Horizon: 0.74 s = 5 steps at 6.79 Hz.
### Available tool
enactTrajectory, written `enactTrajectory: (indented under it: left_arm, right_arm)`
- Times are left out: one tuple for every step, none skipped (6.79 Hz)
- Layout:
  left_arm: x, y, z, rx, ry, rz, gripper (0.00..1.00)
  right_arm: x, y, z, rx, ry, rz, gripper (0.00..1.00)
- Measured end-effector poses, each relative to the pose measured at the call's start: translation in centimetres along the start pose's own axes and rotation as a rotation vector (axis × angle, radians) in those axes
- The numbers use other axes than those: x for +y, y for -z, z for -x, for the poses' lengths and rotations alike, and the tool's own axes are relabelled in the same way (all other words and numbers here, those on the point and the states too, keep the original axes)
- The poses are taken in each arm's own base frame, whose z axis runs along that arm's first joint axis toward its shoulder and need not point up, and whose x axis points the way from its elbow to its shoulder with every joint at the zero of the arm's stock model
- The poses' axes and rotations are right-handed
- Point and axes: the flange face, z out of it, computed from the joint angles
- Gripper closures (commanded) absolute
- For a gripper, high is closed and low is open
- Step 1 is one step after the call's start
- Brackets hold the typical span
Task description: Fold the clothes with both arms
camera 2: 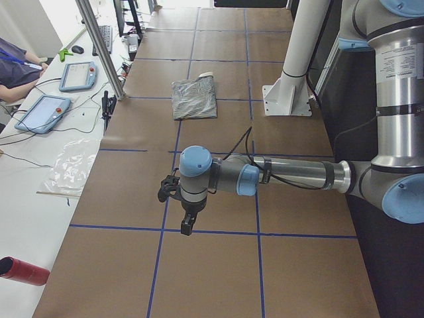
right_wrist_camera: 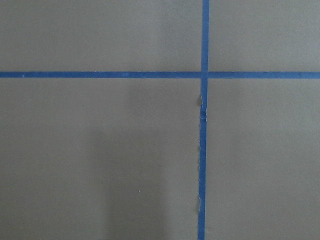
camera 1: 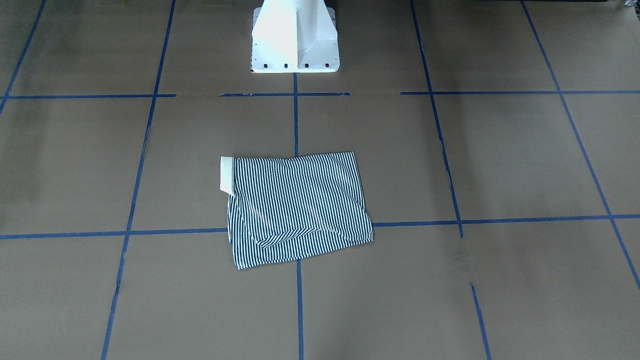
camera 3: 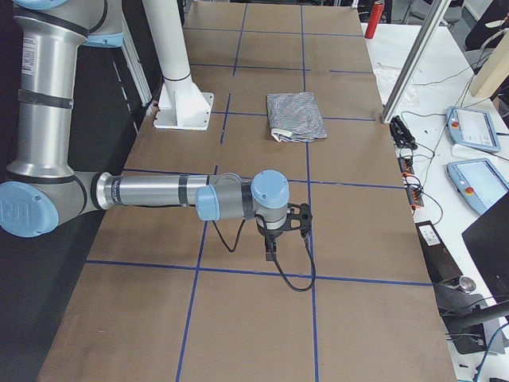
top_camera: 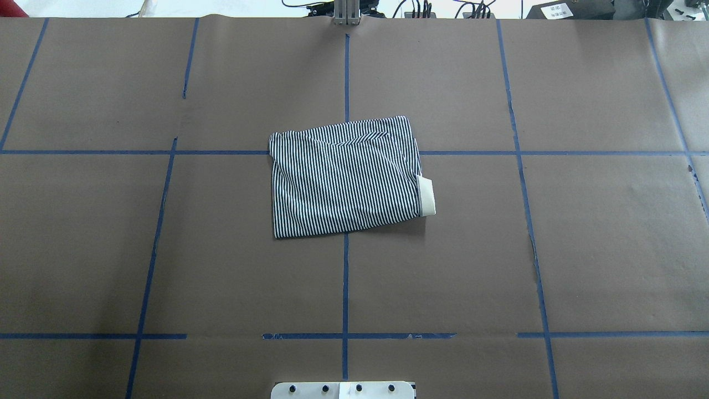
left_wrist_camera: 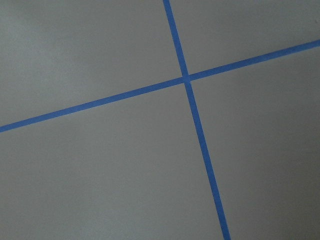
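1. Left arm (camera 2: pixel 291 173): stretched well above the bare desk (top_camera: pixel 166 249), well apart from the shirt. The left tool (camera 2: pixel 187 226) points down near a tape line (top_camera: pixel 345 288). Reads as a stand-off pose, clear of the cloth. Open or closed: can't tell. Only the side view shows it, too small, and its wrist view has just brown paper and a tape cross.
2. Polo shirt (top_camera: pixel 346 177): mid-desk on the centre tape line, out in front of the pedestal (camera 1: pixel 295 40). It's a compact rectangle with stacked layers, and the cream collar (top_camera: pixel 426 195) pokes out at the edge on the robot's right. Nothing touches it. My read: folding done or nearly so.
3. Right arm (camera 3: pixel 151 191): mirror pose, well above bare desk, well apart from the shirt. The right tool (camera 3: pixel 271 251) points down. State: can't tell, same reason.
4. Hidden: placket, logo and sleeves are tucked inside the fold, and the layer count isn't readable. Neither arm shows in the overhead or front views. The pedestal is cropped at the frame edge.
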Motion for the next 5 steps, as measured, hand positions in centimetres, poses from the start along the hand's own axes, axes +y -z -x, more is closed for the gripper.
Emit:
enactTrajectory:
  left_arm:
    - [0.2, -0.1, 0.1, 0.002, 0.004, 0.004, 0.00]
    - [0.4, -0.5, 0.1, 0.021, 0.017, 0.009, 0.00]
    - [0.7, -1.0, 0.3, 0.048, 0.058, 0.018, 0.00]
    - [0.7, -1.4, 0.4, 0.062, 0.130, 0.025, 0.00]
    - [0.6, -1.5, 0.3, 0.080, 0.216, 0.029, 0.00]
  right_arm:
    - [-0.4, -0.3, -0.3, 0.001, -0.002, 0.004, 0.00]
    - [-0.8, -0.6, -0.6, 0.001, -0.005, 0.008, 0.00]
    - [-1.0, -0.7, -0.7, 0.000, -0.006, 0.010, 0.00]
    - [-1.0, -0.7, -0.7, -0.001, -0.007, 0.010, 0.00]
    - [-1.0, -0.7, -0.8, -0.003, -0.011, 0.010, 0.00]
